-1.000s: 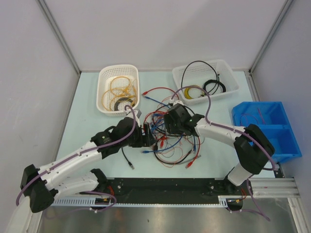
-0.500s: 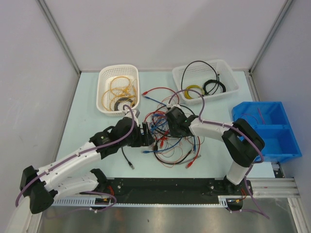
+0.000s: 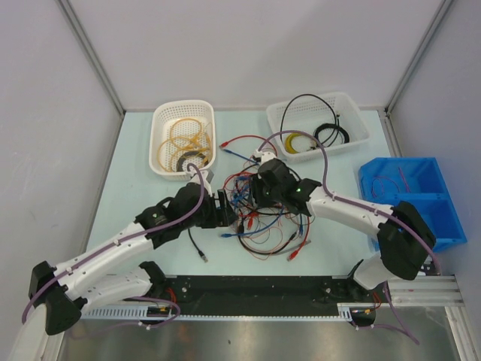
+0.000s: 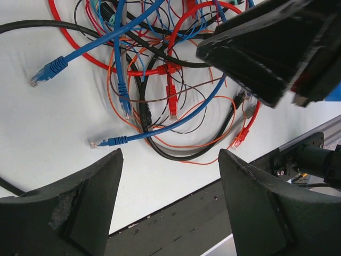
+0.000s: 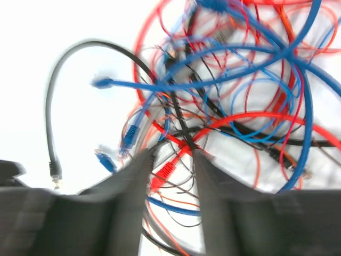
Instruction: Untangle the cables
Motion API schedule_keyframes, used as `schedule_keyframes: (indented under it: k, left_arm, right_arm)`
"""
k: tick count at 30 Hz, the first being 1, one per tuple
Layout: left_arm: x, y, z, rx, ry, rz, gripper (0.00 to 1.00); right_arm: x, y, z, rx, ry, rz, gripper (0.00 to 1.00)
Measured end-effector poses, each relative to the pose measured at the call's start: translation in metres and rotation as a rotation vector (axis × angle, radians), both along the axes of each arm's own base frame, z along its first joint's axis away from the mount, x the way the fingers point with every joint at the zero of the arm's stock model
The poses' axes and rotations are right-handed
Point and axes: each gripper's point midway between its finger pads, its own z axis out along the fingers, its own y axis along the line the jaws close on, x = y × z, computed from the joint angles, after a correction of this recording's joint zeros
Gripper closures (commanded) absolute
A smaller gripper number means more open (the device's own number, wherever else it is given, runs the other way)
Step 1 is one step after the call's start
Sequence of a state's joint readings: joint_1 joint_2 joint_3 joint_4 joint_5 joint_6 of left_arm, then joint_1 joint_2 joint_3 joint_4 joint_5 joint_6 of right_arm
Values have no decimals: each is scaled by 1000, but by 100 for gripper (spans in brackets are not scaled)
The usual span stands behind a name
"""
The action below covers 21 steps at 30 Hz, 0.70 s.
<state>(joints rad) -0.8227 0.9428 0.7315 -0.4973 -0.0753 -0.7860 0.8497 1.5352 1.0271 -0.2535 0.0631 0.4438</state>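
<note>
Knot of thin red, blue, orange and black cables (image 3: 255,222) mid-table, nearer the front edge. Over it, left gripper (image 4: 169,157) spread wide, holding nothing. On right gripper (image 5: 173,152), fingers narrowed about strands; blurred, cannot tell if clamped.

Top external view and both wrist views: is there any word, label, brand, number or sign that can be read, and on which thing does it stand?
None: no text can be read in any view.
The cables, the left white basket, the right white basket and the blue bin show no print.
The right wrist view is blurred by motion.
</note>
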Motion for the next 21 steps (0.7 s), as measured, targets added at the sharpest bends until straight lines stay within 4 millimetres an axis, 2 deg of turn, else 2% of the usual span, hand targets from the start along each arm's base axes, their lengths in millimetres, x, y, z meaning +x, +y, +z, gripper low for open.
schedule_keyframes:
  k: [1,3,6,9,16,18,21]
  left_arm:
    - [0,1,0,-3,-3,1,22]
    - [-1,1,1,-6,-5,1,22]
    - [-2,2,-3,-2,1,1,22]
    - [-2,2,-3,-2,1,0,22]
    - [-5,4,-7,-9,1,-3,22]
    - [-5,4,-8,-7,5,-6,22]
    - [-6,3,-9,-9,8,-10,22]
  right_arm:
    - [1,1,9,18,-15,3,43]
    - [2,2,20,33,-35,0,41]
    - [5,-10,16,-6,-28,-37,41]
    - [13,-43,5,-87,3,-142,40]
    - [37,-136,-8,-173,59,-424,39]
    - [37,-150,-17,-190,81,-457,39]
    - [30,-151,-30,-206,119,-445,39]
